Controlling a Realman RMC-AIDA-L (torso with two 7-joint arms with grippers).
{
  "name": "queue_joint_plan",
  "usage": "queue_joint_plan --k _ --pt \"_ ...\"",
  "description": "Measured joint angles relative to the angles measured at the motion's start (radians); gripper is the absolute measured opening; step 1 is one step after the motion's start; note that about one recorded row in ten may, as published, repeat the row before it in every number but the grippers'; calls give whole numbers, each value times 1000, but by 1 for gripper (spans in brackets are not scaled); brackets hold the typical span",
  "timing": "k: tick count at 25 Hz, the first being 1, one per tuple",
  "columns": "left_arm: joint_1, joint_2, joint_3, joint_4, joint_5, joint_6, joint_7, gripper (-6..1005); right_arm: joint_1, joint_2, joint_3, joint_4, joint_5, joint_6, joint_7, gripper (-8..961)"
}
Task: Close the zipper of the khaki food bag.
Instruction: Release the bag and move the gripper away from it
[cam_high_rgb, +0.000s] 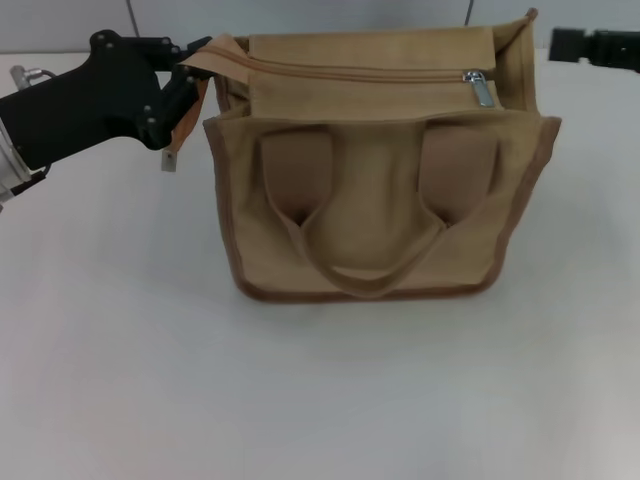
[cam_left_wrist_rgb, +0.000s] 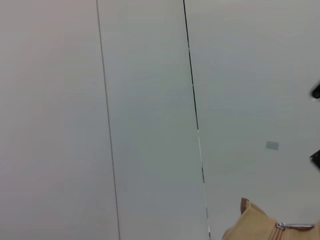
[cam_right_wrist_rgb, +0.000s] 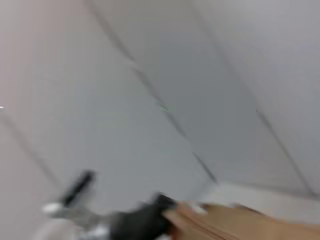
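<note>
The khaki food bag (cam_high_rgb: 375, 200) stands upright in the middle of the white table, handles toward me. The zipper (cam_high_rgb: 350, 70) runs along its top panel, and its silver pull tab (cam_high_rgb: 480, 88) sits at the right end. My left gripper (cam_high_rgb: 188, 72) is shut on the bag's left top corner flap. My right gripper (cam_high_rgb: 585, 45) hovers off the bag's far right corner, apart from it. The left wrist view shows the bag's corner (cam_left_wrist_rgb: 255, 225), the pull tab (cam_left_wrist_rgb: 296, 226) and two separate black tips at the edge. The right wrist view shows the bag (cam_right_wrist_rgb: 240, 222) blurred.
A brown side loop (cam_high_rgb: 172, 148) hangs from the bag's left end under my left gripper. The white table (cam_high_rgb: 320, 400) stretches in front of the bag. A grey panelled wall (cam_left_wrist_rgb: 150, 100) stands behind.
</note>
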Motion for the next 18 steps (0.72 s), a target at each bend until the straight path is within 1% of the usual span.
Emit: queue_joint_plan --k 1,2,3,4,5,6,7,8,9,10,11,12,13,14,16,18 --pt "0 0 0 0 0 0 0 58 0 0 0 0 0 0 0 82" --pt "0 -1 0 -1 0 0 0 61 -8 -10 -2 42 27 -28 -59 98" --pt "-1 -1 0 -4 0 0 0 63 -15 -31 -5 147 53 -106 -206 114" --pt "-1 -1 0 -4 0 0 0 66 -15 -31 -5 147 53 -106 -206 130" --pt "-2 -1 0 -8 0 0 -1 68 -16 -39 -15 217 35 -169 -331 145" --pt "-5 0 -1 -14 0 -1 -3 71 -16 -39 -15 217 35 -169 -331 161" --pt "-7 0 -1 -20 0 -4 -7 73 -19 -39 -27 257 8 -211 -421 177" --pt "-9 1 1 -27 0 -10 -14 76 -29 -33 -44 287 -36 -243 -547 193" --pt "-9 1 1 -27 0 -10 -14 78 -29 -33 -44 287 -36 -243 -547 239" --pt "-10 2 4 -28 0 -13 -15 81 -48 -15 -68 307 -94 -245 -670 285" --pt "-10 2 4 -28 0 -13 -15 83 -48 -15 -68 307 -94 -245 -670 330" --pt "-8 2 5 -28 0 -13 -15 86 -57 -4 -75 314 -123 -237 -723 376" --pt "-4 2 7 -28 0 -13 -19 88 -73 19 -79 338 -179 -195 -818 422" --pt "-4 2 7 -28 0 -13 -19 91 -73 19 -79 338 -179 -195 -818 468" --pt "-1 2 6 -28 0 -13 -31 96 -83 37 -79 374 -221 -147 -903 561" --pt "-1 3 4 -29 0 -15 -48 101 -84 58 -81 446 -290 -60 -1010 653"
